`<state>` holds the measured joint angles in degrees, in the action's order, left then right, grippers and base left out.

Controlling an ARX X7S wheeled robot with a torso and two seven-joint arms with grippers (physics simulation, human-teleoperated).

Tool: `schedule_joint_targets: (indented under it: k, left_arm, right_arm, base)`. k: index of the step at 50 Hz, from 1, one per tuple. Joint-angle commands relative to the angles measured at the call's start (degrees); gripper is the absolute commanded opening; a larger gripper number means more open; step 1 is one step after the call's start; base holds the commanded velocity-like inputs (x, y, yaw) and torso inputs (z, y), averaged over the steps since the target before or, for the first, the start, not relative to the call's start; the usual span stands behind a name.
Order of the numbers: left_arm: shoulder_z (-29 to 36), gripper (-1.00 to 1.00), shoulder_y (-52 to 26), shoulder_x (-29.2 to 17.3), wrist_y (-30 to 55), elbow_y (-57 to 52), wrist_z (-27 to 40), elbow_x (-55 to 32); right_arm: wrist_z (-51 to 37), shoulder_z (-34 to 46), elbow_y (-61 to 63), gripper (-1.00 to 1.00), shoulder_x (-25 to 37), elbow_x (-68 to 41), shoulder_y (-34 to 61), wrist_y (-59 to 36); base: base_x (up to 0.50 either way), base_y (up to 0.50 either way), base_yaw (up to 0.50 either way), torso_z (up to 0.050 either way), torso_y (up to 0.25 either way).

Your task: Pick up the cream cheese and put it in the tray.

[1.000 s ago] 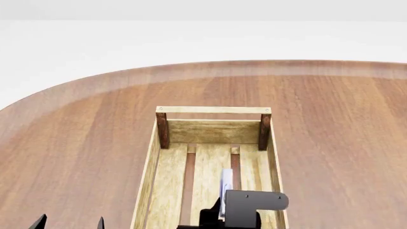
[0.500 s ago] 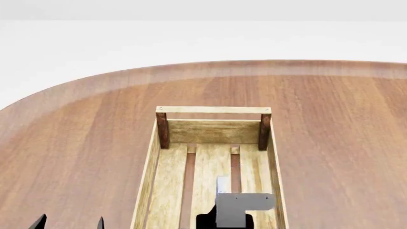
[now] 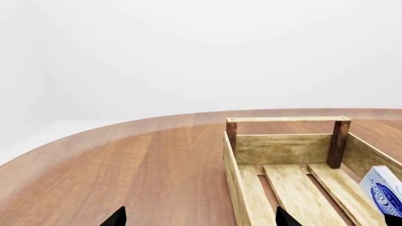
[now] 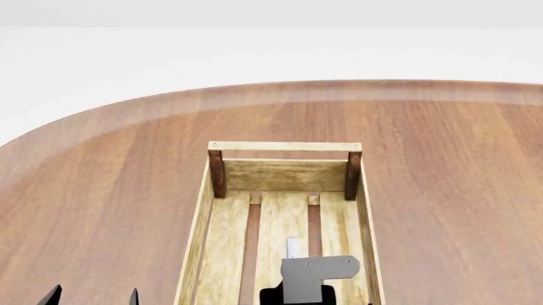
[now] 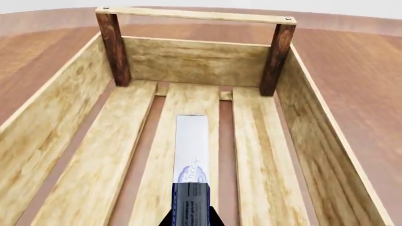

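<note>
The cream cheese (image 5: pixel 191 150), a flat white box with a blue logo, stands on its narrow edge inside the tray (image 5: pixel 195 63), over the middle slat. My right gripper (image 5: pixel 190 219) is shut on its near end, one black finger on each broad face. In the head view only a white sliver of the cream cheese (image 4: pixel 293 248) shows beyond the right arm's grey bracket (image 4: pixel 316 274), low in the tray (image 4: pixel 284 147). The left wrist view shows the cream cheese (image 3: pixel 383 190) tilted in the tray (image 3: pixel 285 148). My left gripper (image 4: pixel 93 297) is open over bare wood left of the tray.
The tray rests on a round brown wooden table (image 4: pixel 110 178) whose curved far edge (image 4: pixel 254 89) meets a white floor. The tray's dark corner posts (image 4: pixel 217 173) and top rail stand at its far end. Bare tabletop lies on both sides of the tray.
My right gripper has sunk lower into the tray with the cream cheese and drawn toward the near end, so less of the box shows. The left gripper has not moved.
</note>
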<state>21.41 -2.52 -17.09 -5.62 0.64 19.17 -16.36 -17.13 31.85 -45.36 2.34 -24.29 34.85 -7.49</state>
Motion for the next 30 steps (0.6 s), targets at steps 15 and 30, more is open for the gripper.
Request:
schedule_joint_targets:
  k: [15,30]
  left_arm:
    - [0.29,1.00,0.09,-0.36,-0.03,-0.34,0.29,-0.37]
    - [0.48,1.00,0.02,-0.51,-0.25,-0.25,0.34,-0.57]
  right_arm:
    - [2.09,6.23,-16.18,-1.00,-2.30,-5.39,12.92,5.84]
    - [4.52,42.07,-28.41,-1.00,-2.33,-45.99,19.93,12.93]
  base:
    - [0.00,0.00,0.00,0.000,0.001]
    - [0.00,0.00,0.00,0.000,0.000]
